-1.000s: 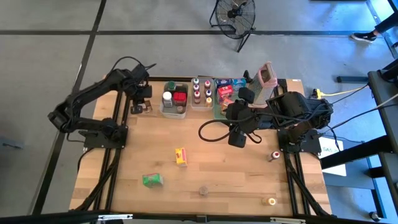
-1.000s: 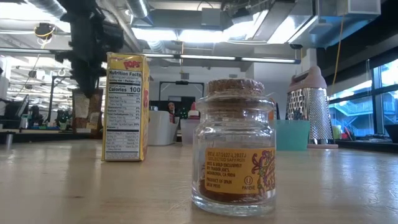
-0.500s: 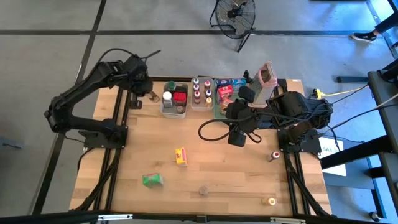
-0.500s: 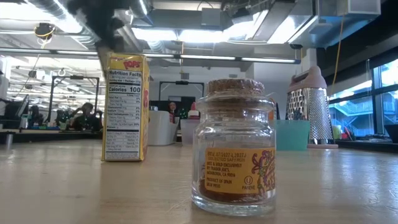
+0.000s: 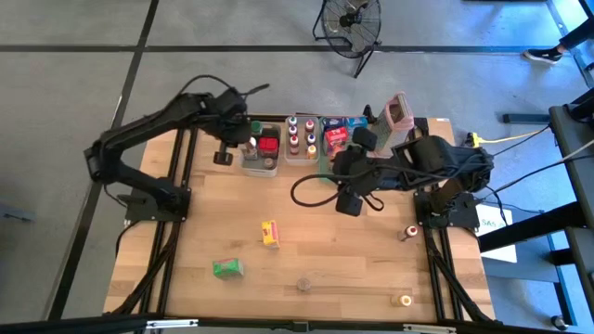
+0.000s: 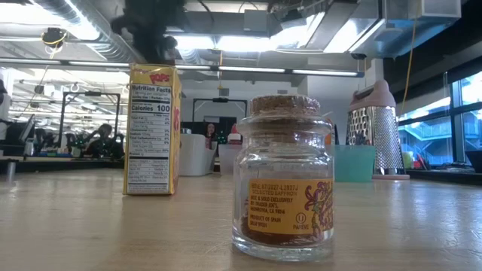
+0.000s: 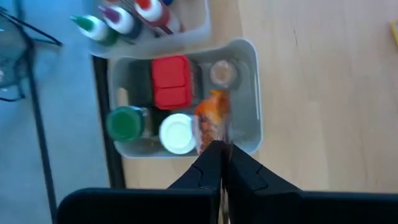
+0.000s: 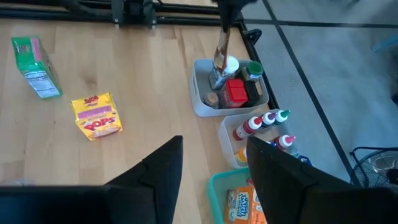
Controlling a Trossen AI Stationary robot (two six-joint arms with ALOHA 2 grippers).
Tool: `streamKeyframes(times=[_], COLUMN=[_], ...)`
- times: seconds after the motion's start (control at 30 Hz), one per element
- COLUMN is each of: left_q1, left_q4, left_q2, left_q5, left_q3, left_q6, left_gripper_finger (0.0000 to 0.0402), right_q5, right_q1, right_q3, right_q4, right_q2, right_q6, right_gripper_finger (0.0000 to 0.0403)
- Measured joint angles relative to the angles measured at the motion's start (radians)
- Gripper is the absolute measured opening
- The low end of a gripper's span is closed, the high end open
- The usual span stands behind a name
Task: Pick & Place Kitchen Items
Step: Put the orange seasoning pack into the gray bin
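On the wooden table (image 5: 371, 269) lie one yellow box (image 5: 269, 233), one green box (image 5: 226, 268) and three small jars. The left gripper (image 7: 219, 155), closed on one orange packet (image 7: 209, 121), hangs over the clear tub (image 7: 252, 106); the right gripper (image 8: 214, 165) waits half open above the table's middle.

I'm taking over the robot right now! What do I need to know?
Left gripper: shut on an orange packet, hanging over the clear tub at the back of the table.
Right gripper: open and empty, above the middle of the table.
Done: the tub holds a red box and some jars; spice bottles stand beside it.
Left: drop the packet in, then collect the yellow box, green box, cork jar, small bottle and small jar.
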Motion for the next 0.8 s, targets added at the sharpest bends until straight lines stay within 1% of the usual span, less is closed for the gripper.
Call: streamKeyframes(times=[0.17, 0.33, 0.5, 0.8], left_q1=[0.019, 0.042, 0.045, 0.046], left_q4=[-0.033, -0.036, -0.002, 0.006], left_q2=[0.091, 0.144, 0.163, 0.163], left_q5=[0.000, 0.016, 0.020, 0.021], left_q3=[-0.001, -0.001, -0.001, -0.001], left_q6=[0.001, 0.004, 0.004, 0.003], left_gripper_finger=[0.0002, 0.0002, 0.0002, 0.0002], right_q5=[-0.006, -0.011, -0.012, -0.011], right_q1=[0.000, 0.000, 0.001, 0.001], right_q3=[0.000, 0.000, 0.000, 0.000], right_q4=[-0.019, -0.029, -0.040, -0.047], right_q2=[0.015, 0.017, 0.017, 0.017], right_q6=[0.000, 0.001, 0.008, 0.008], right_gripper_finger=[0.0180, 0.0180, 0.0180, 0.0180])
